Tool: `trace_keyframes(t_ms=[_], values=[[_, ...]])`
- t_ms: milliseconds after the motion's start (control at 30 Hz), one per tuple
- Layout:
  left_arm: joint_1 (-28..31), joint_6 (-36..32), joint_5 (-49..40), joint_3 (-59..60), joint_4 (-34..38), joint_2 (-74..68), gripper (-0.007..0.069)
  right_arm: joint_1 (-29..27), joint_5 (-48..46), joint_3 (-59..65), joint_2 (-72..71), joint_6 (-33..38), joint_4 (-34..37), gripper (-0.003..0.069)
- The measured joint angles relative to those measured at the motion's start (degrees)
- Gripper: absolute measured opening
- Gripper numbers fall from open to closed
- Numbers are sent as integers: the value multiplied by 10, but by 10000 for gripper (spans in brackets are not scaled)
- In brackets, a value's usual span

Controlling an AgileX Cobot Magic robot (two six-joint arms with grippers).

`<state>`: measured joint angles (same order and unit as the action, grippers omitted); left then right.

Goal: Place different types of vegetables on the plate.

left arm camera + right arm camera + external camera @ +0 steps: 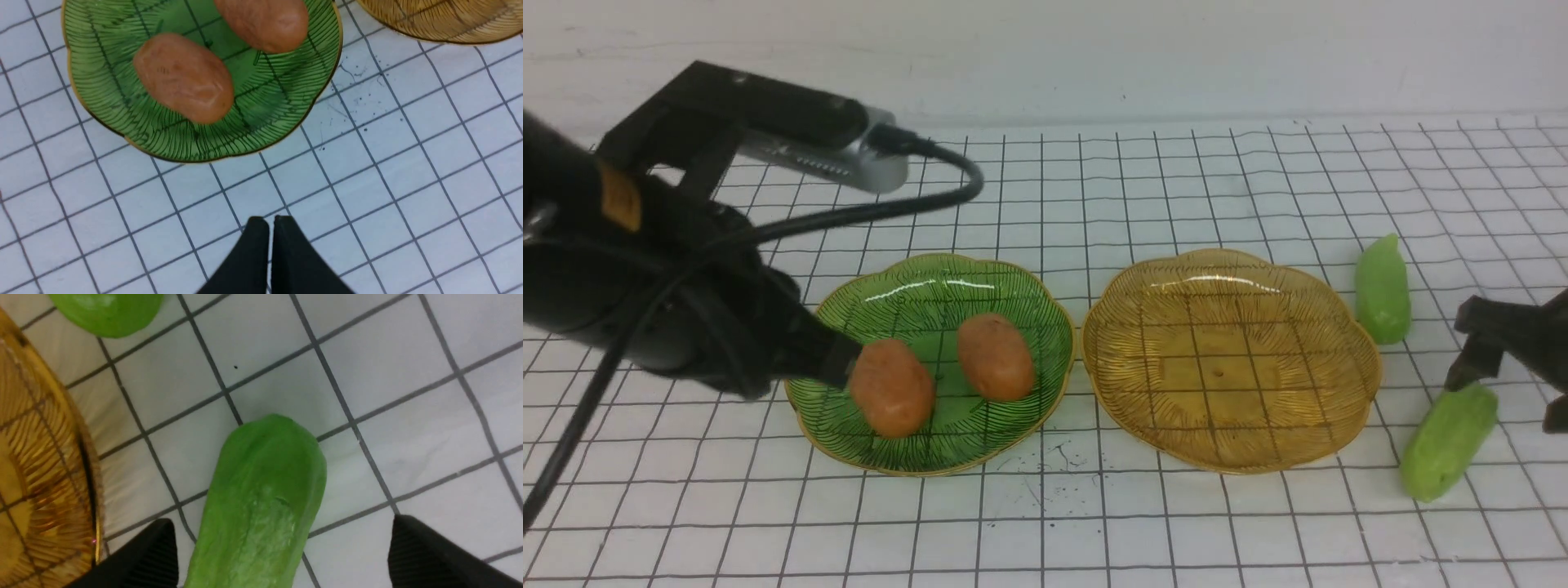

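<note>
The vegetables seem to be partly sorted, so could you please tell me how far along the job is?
Done: two brown, potato-like vegetables lie in the green plate. In hand: nothing yet; the open right gripper is at the nearer green vegetable, probably to grasp it. Left: both green pieces, that one and the farther one, lie outside the amber plate.

White grid-lined tabletop [1094, 539], pale plain backdrop [1094, 57], possibly a wall

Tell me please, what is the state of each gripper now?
Left gripper: closed, holding nothing.
Right gripper: open, holding nothing, fingers apart around the nearer green vegetable.
</note>
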<state>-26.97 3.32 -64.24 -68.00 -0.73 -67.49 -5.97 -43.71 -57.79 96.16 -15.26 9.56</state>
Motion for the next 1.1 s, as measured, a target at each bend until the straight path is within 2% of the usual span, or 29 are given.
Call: trace_keyframes(t_ms=[200,300,333,367,400,567,700,767,867,933,967,1100], values=[[0,0,-3,5,2,9,-8,0,17,0,56,-3,26,626],[0,1,-5,5,2,9,-8,0,17,0,60,8,39,547],[0,1,-5,5,2,9,-8,0,17,-2,60,18,42,470],[0,1,-5,5,2,9,-8,0,16,-3,60,19,42,458],[0,1,-5,5,2,9,-8,0,5,-12,56,33,41,404],[0,1,-5,5,2,9,-8,0,-39,-53,25,46,34,415],[0,1,-5,5,2,9,-8,14,-47,-113,-16,52,78,415],[0,1,-10,5,2,9,-8,33,-28,-128,-16,63,102,415],[0,1,-20,5,2,9,-8,90,5,-151,7,95,135,415],[0,1,-21,5,2,9,-8,108,15,-158,21,107,139,415],[0,1,-24,5,2,9,-8,138,22,-172,46,119,142,415],[0,1,-28,5,2,9,-8,166,19,-195,91,124,144,416]])
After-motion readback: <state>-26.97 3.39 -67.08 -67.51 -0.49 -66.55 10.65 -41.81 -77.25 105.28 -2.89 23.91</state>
